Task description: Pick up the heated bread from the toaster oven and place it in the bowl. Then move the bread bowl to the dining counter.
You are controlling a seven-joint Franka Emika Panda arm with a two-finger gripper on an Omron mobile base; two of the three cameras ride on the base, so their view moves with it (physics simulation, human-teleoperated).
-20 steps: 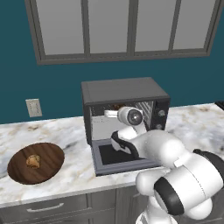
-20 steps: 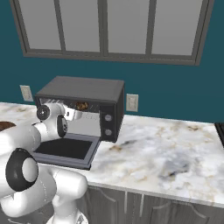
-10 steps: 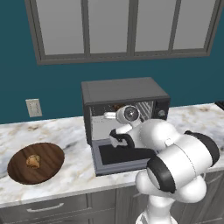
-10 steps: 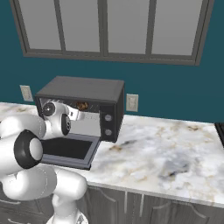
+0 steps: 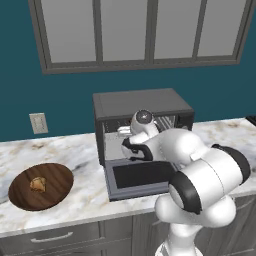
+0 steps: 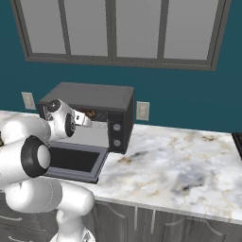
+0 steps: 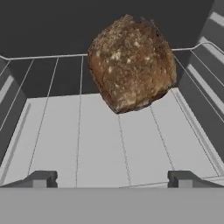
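Released and spread wide, the hand (image 7: 112,178) faces the dark brown speckled bread chunk (image 7: 131,63) at twelve o'clock on the boxy grey toaster oven's (image 5: 141,107) wire rack (image 7: 78,144), lined up to straddle it.

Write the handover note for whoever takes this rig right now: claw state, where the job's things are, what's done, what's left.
Claw: open, empty, reaching into the toaster oven, aimed at the heated bread.
Heated bread: dark, speckled chunk lying on the wire rack inside the oven, ahead of the fingertips, not yet between them.
Toaster oven: on the marble counter, door dropped open.
Bowl: on the counter left of the oven, with a lighter golden piece in it.
Done: oven open, claw lined up.
Left: grasp bread, put it in the bowl, carry the bowl to the dining counter.
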